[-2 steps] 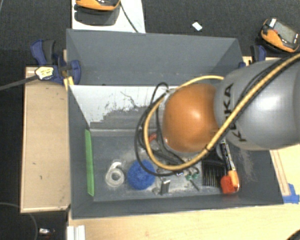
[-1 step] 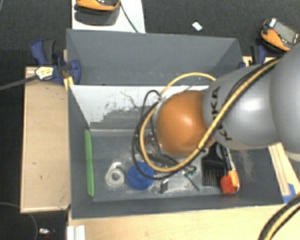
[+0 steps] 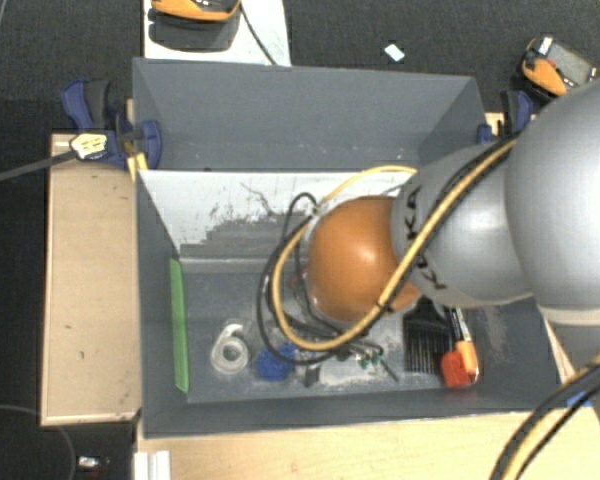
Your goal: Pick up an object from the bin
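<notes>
I'm watching the grey arm (image 3: 540,198) reaching in from the right, its wrist bending downward. The orange cover (image 3: 350,258) on the wrist is facing up toward me, with yellow and black cables (image 3: 412,248) looping around it.

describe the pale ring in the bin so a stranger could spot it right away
In the grey bin, find the long green strip along the left edge of the floor. Just right of its lower end lies the pale ring. Unlike the small blue thing beside it, it is whitish and round with a hole.
</notes>
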`<control>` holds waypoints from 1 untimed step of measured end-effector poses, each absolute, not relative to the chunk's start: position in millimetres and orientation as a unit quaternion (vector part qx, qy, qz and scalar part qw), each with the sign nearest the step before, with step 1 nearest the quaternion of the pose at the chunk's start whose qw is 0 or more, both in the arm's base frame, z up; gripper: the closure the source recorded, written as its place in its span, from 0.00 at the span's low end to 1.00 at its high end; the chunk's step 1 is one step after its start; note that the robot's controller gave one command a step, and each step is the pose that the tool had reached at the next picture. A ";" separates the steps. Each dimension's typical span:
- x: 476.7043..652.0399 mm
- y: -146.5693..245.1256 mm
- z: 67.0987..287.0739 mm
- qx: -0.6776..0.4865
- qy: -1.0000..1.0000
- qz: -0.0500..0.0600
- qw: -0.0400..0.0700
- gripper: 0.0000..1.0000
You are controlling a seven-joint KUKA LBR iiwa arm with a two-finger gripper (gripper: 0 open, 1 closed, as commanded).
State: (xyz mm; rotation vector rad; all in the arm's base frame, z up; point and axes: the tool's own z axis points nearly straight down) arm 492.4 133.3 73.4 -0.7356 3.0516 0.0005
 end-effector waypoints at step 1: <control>492.4 133.3 73.4 -0.234 0.972 0.000 0.001 1.00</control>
